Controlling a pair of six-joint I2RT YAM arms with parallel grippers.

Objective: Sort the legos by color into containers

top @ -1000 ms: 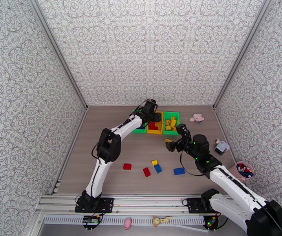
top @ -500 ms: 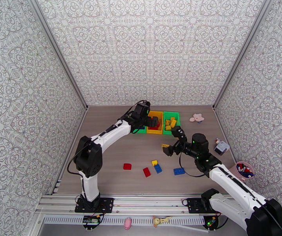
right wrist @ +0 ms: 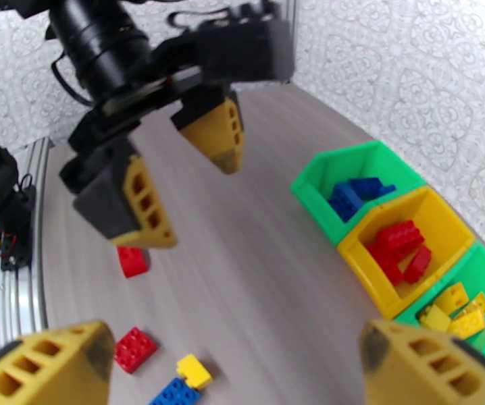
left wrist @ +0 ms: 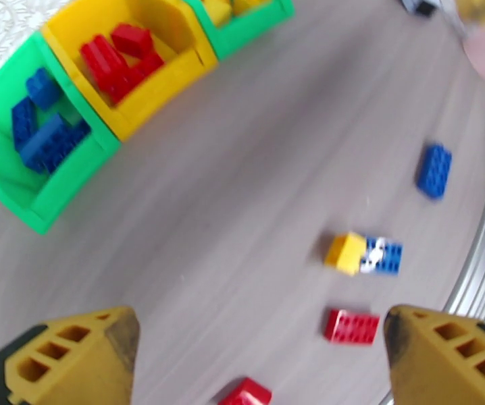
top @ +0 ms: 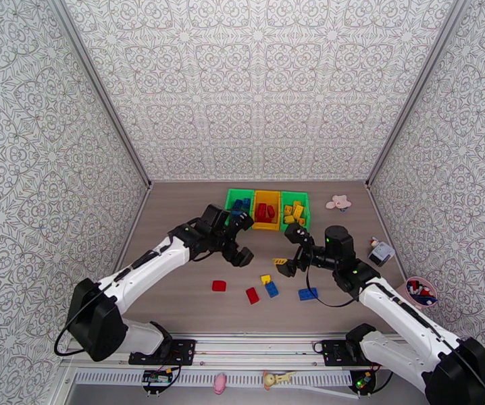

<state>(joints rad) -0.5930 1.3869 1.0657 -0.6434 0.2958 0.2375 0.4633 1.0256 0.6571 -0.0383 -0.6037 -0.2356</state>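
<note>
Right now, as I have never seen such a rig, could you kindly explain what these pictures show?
These are two robot arms bolted at the near edge of a table. One picture looks down from above and behind them. The other two come from a camera on each wrist, with that hand's yellow fingertips at the bottom. The left hand and the right hand are both open and hold nothing. At the back stand three joined bins: blue bricks in the left green one, red in the yellow one, yellow in the right green one. Five loose bricks lie on the table: two red, two blue, one yellow.
</note>
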